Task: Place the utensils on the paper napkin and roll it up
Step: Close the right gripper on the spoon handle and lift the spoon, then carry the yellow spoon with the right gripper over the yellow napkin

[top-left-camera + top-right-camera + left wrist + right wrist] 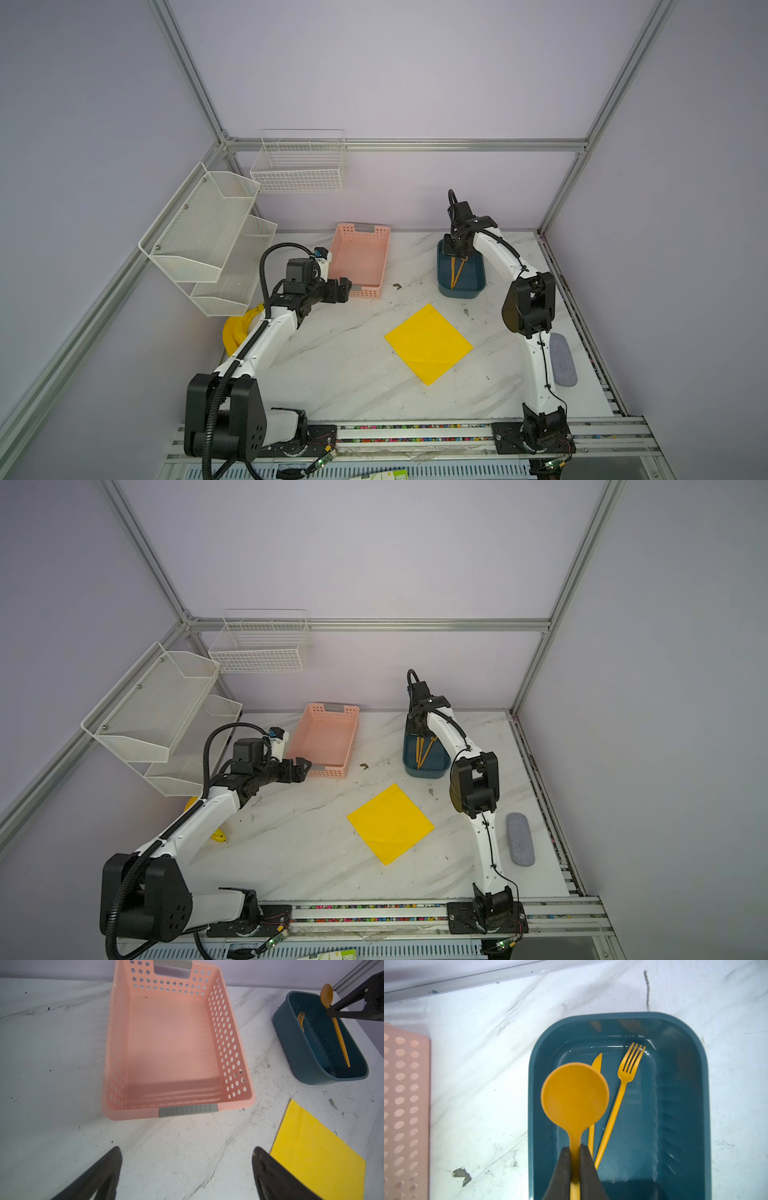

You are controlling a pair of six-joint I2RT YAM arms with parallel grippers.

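right end effector (575,1152) pinches the spoon (574,1095) by its skinny neck, could swivel or slip before reaching the napkin (428,343); left end effector (187,1148) hangs wide open

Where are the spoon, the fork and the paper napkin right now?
spoon (574,1095): right wrist view, middle of its round bowl.
fork (626,1076): right wrist view, base of its tines.
paper napkin (428,343): in a top view, middle of the sheet.
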